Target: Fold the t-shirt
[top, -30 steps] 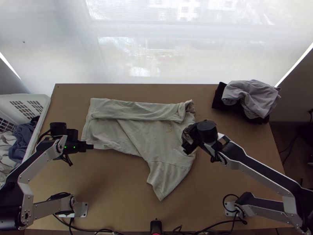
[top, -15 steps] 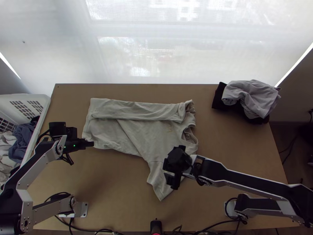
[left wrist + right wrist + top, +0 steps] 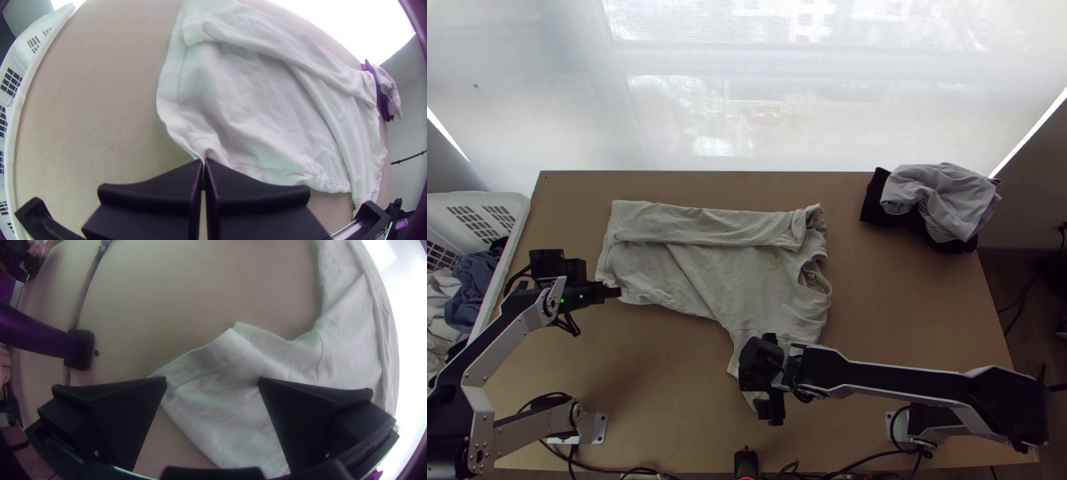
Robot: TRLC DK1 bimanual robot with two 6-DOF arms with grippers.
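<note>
Lying part-folded across the worktop (image 3: 667,384), the t-shirt (image 3: 739,272) has one corner gripped and one sleeve free.
Toward the near edge, the right gripper (image 3: 769,392) is parted wide above the spread near sleeve (image 3: 227,369), grasping nothing. Farther back, toward the left edge, the left gripper (image 3: 617,293) is clenched on the near corner of the shirt's hem. Along that left edge stands a white basket (image 3: 519,228), holding dark blue cloth (image 3: 471,296) against its inner wall and pale cloth (image 3: 439,320) beside it. The shirt's far side is turned over in a long strip, its collar facing the right edge. At the far right corner, a grey cloth (image 3: 939,192) rests on a black one (image 3: 875,200).
</note>
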